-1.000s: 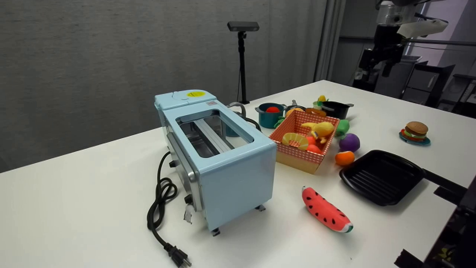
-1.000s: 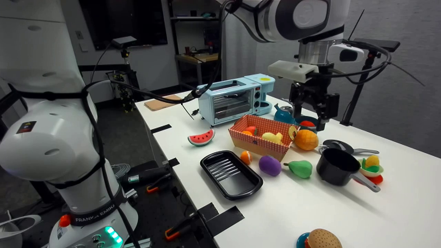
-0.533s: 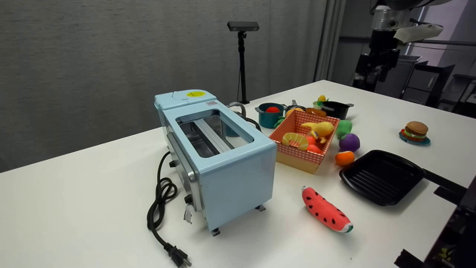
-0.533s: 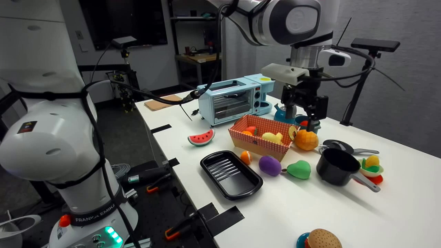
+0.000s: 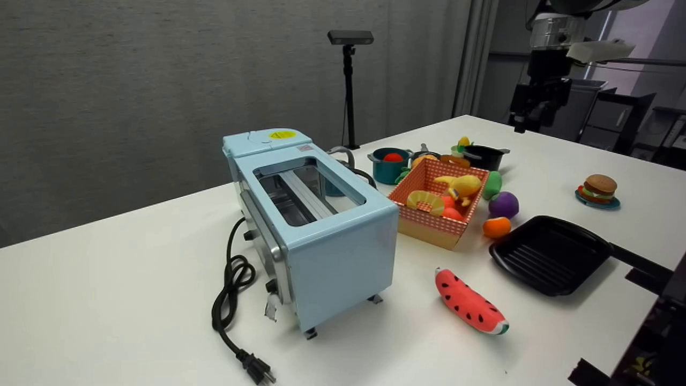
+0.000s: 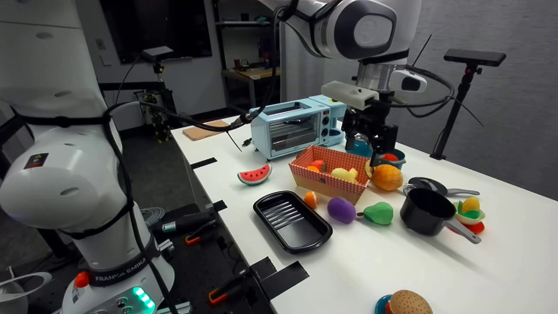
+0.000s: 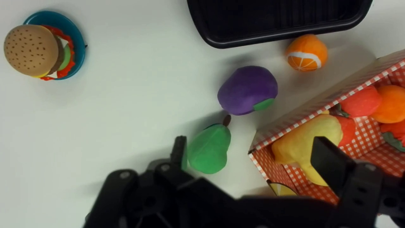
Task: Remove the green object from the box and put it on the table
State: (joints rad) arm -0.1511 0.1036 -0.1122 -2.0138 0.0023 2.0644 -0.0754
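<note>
The robot's gripper [image 7: 250,147] hangs in the air above the white table [image 6: 348,270], its two fingers standing wide apart. In the wrist view, which looks down, one finger shows just left of a green pear [image 7: 210,148], and the other covers part of a yellow toy [image 7: 294,148] in the box [image 7: 303,112].

The green pear, the thing the task names, lies on the table outside the box, near one corner. Its brown stem [image 7: 227,120] points at a purple toy [image 7: 248,90]; whether the two touch is hard to tell.

The box is a shallow tan crate with a red-checked lining. Beside the yellow toy it holds red pieces [image 7: 362,101] and an orange one [image 7: 390,103].

In an exterior view, the green pear sits on the near side of the box's right end. Left of it come the purple toy and a small orange [image 6: 311,199], with a black grill pan [image 6: 301,231] nearer than either. Right of the green pear stands a black saucepan [image 6: 420,218]. Left of the box lies a slice of red watermelon [image 6: 255,174]. At the near edge is a toy burger [image 6: 409,302] on a teal plate [image 6: 382,305]. Beyond the box stand a light-blue toaster oven [image 6: 290,131] and a teal pot [image 5: 389,171] with a red thing [image 5: 393,157] inside.
</note>
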